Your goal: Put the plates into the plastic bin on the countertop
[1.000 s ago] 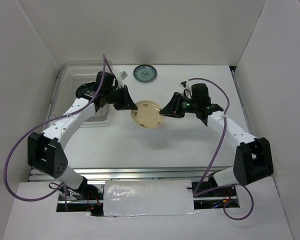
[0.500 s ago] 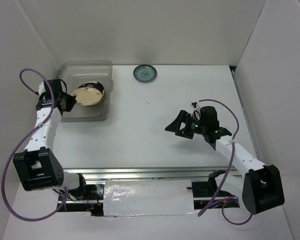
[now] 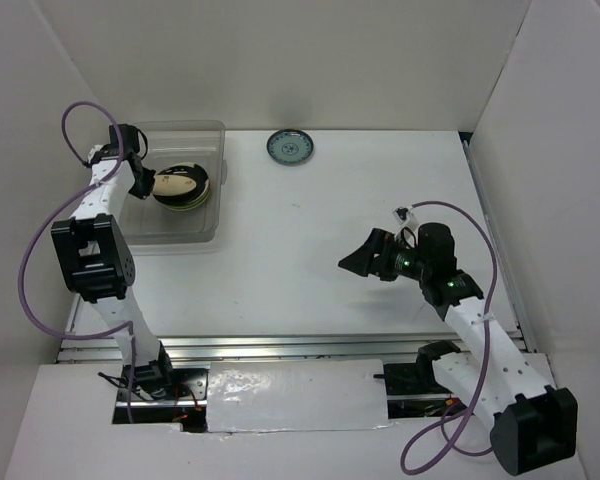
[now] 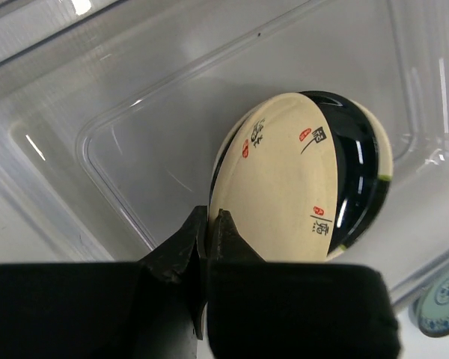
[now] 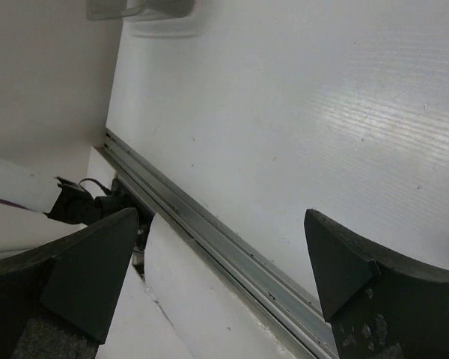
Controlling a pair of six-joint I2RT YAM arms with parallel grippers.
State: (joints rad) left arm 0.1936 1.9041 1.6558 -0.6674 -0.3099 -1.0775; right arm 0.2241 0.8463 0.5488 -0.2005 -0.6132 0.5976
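Observation:
The clear plastic bin (image 3: 170, 232) stands at the far left of the white countertop (image 3: 310, 260). My left gripper (image 3: 143, 184) is over the bin, shut on the rim of a cream plate with dark and red marks (image 4: 292, 191). The plate (image 3: 173, 183) tilts over a stack in the bin topped by a black plate (image 4: 355, 164). A blue-patterned plate (image 3: 289, 147) lies on the countertop at the far edge. My right gripper (image 3: 365, 262) is open and empty above the right half of the countertop.
The bin's wall (image 4: 52, 134) surrounds the stack in the left wrist view. A metal rail (image 5: 209, 232) runs along the table's near edge in the right wrist view. White walls enclose the table on three sides.
The left gripper took the cream plate at mid-table, carried it to the bin and now holds it over the stack. The right arm let go and drew back toward the near right.

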